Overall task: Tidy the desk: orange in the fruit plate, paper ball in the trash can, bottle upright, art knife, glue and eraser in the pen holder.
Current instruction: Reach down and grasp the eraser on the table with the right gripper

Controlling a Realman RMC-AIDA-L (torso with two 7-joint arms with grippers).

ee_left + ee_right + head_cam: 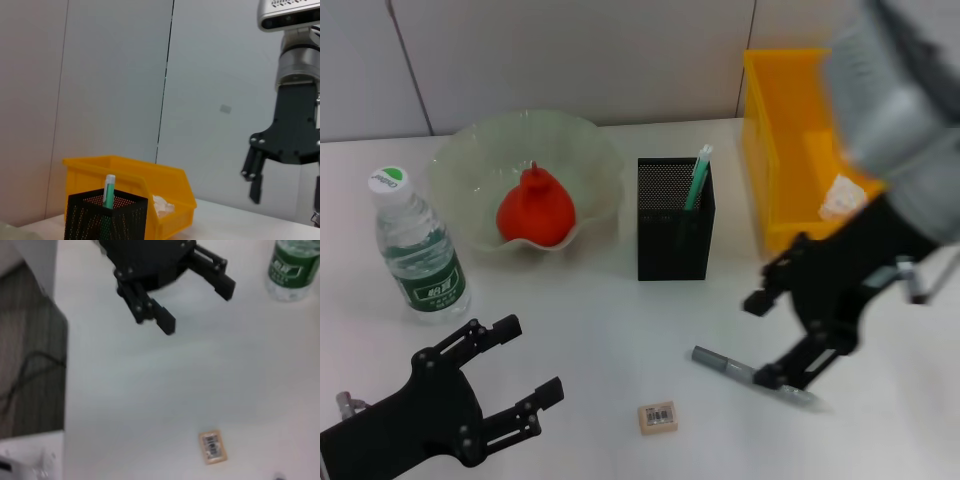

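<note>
A lab-like test room: bare white table point(620, 320) set against plain grey panelled walls point(115, 75).

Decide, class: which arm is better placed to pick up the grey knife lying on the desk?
Right. The right gripper hangs open directly above the art knife, fingers close to it. The left gripper sits open at the desk's near left, farther away, with the eraser between.

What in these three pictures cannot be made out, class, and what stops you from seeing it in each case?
- Head view: whether the right claw touches the grey knife below it; motion blur smears both.
- Head view: the lower part of the green-capped stick, hidden behind the pen holder mesh.
- Right wrist view: the bottle top, cut off by the edge.
- Left wrist view: most of the paper ball, behind the trash can wall.
</note>
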